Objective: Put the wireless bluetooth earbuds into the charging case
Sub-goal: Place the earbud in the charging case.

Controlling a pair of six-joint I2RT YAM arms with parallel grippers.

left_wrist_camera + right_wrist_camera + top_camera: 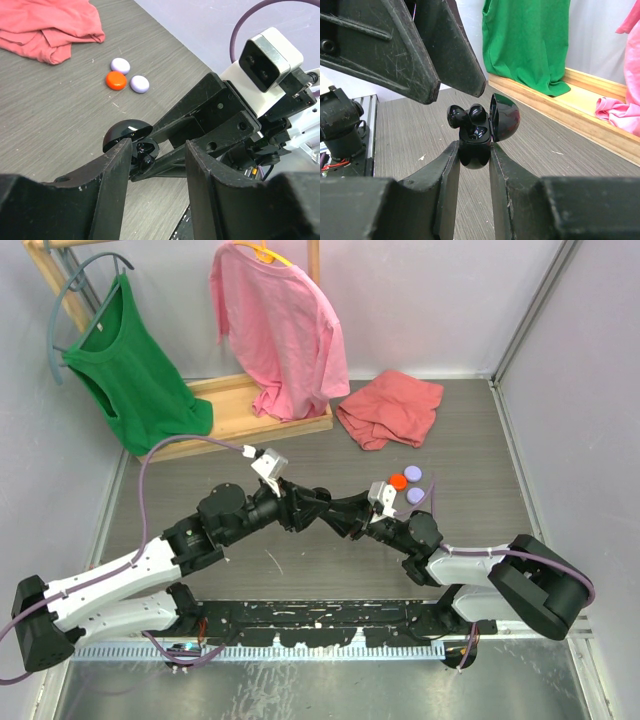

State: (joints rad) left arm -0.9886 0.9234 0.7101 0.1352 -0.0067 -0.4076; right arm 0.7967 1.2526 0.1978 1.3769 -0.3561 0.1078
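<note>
The right gripper (473,146) clamps the open black charging case (474,160), two black earbuds (458,116) poking from it, while the left gripper (159,150) hovers close above them with jaws parted, empty.

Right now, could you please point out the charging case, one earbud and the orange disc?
black charging case (474,157): right wrist view, base.
black earbud (456,116): right wrist view, rounded head.
orange disc (116,80): left wrist view, centre.
</note>
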